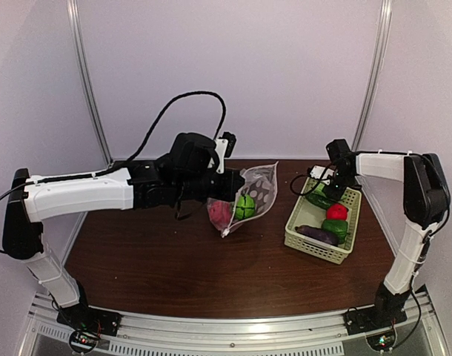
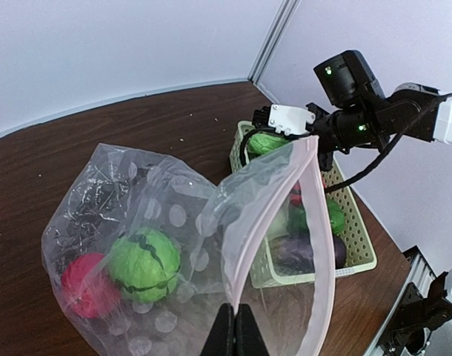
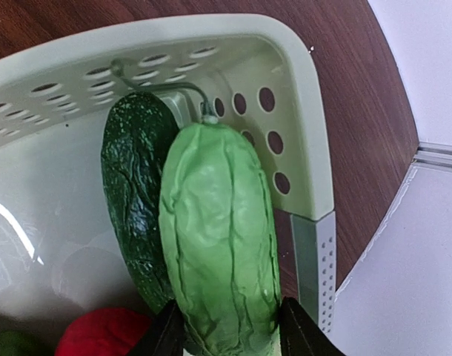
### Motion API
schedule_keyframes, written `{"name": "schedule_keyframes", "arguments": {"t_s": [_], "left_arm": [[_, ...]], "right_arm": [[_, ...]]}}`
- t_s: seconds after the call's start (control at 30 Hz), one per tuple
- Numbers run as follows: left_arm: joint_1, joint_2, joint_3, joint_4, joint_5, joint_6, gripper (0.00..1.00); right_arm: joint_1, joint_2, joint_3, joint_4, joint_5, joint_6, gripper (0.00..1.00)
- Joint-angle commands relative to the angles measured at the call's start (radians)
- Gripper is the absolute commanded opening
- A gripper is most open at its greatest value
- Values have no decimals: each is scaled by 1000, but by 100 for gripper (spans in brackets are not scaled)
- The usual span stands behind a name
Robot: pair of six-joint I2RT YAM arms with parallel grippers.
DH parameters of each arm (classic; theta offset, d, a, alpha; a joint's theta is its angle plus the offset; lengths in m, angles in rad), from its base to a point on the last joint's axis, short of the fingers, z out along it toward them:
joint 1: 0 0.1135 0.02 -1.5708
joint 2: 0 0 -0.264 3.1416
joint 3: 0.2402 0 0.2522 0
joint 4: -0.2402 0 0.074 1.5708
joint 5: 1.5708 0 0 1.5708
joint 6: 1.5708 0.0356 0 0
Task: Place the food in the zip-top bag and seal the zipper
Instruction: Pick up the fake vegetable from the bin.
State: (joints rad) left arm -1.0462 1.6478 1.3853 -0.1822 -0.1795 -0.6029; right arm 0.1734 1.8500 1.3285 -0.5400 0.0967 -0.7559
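Note:
My left gripper (image 2: 236,326) is shut on the mouth edge of the clear speckled zip-top bag (image 2: 167,245) and holds it up above the table (image 1: 244,194). Its zipper strip (image 2: 321,222) gapes in a loop. Inside lie a green round piece (image 2: 143,263) and a red one (image 2: 85,285). My right gripper (image 3: 227,335) is closing around a light green ridged vegetable (image 3: 220,237) in the far end of the pale green basket (image 3: 300,126). A dark green piece (image 3: 133,193) lies beside it. A red piece (image 1: 336,211), a green piece (image 1: 335,227) and the purple piece (image 1: 318,235) lie in the basket.
The basket (image 1: 309,241) stands at the right of the brown table (image 1: 174,267). White walls and frame poles close in behind and at both sides. The table's right edge runs close beside the basket.

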Motion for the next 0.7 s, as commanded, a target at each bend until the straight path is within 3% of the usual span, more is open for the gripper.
{"name": "schedule_keyframes", "arguments": {"t_s": [0.0,0.17,0.47,0.53,0.67], "left_arm": [[7,-6,-4,30,5,-9,0],[7,-2,-2,25,6,-10,0],[6,6,-7,42,8,-10,0],[6,15,-1,48,15,-11,0],[6,32,22,46,23,-3,0]], "right_arm": [[26,18,-51,72,40,26,37],[36,-21,-67,100,58,53,21],[38,-324,-111,-31,-85,143,15],[38,-400,-115,-67,-179,166,13],[40,-538,-106,-138,-526,183,14]]}}
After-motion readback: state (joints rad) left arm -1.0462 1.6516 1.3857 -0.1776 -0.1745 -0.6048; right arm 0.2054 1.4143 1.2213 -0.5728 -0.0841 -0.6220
